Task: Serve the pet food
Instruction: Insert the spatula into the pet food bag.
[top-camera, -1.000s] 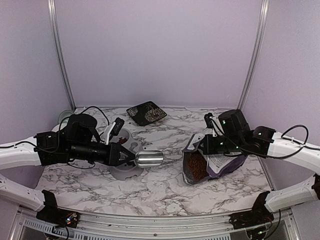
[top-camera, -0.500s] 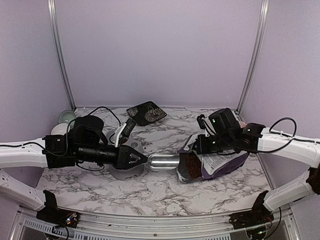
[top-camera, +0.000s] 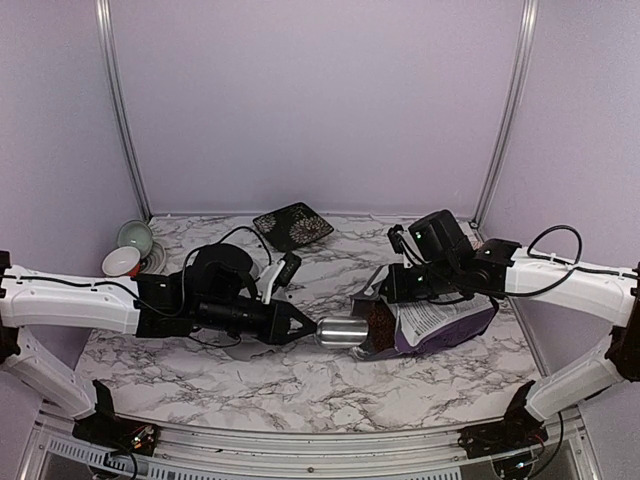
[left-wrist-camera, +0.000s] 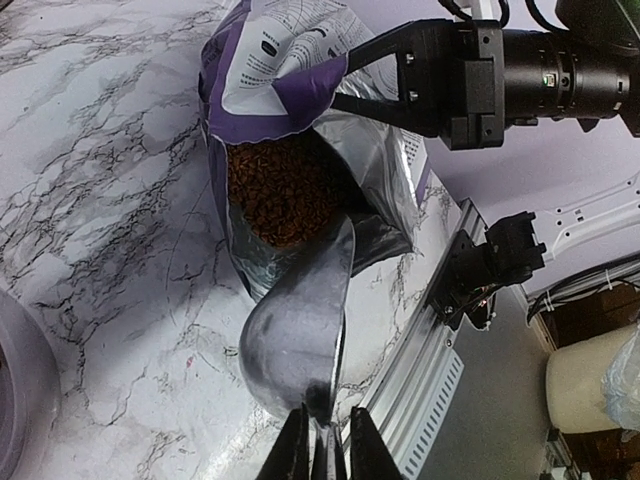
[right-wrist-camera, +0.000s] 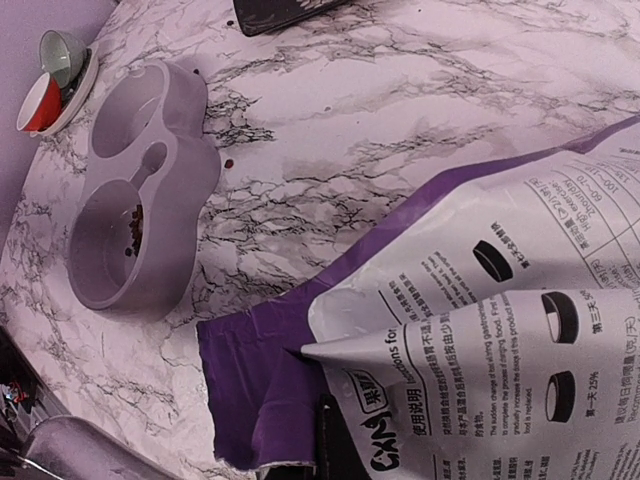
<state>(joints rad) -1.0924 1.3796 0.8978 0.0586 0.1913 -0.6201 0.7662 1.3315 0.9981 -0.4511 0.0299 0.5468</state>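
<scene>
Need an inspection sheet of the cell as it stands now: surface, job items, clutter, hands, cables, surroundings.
Surface: marble-look table top; stray pellets beside the double bowl.
Job's things: pet food heaped inside the open bag, which lies on its side; scoop lip at the bag mouth; a few more pellets in one bowl compartment, the other looks empty.
Clutter: dark patterned plate at the back; cups stacked back left.
Hands: left hand shut on the scoop handle; right hand shut on the bag's upper edge.
Cables: black cables loop above both arms, off the table.
Surroundings: lilac walls, metal posts; a pale bin-like container and cables on a brown floor beyond the table's front edge.
</scene>
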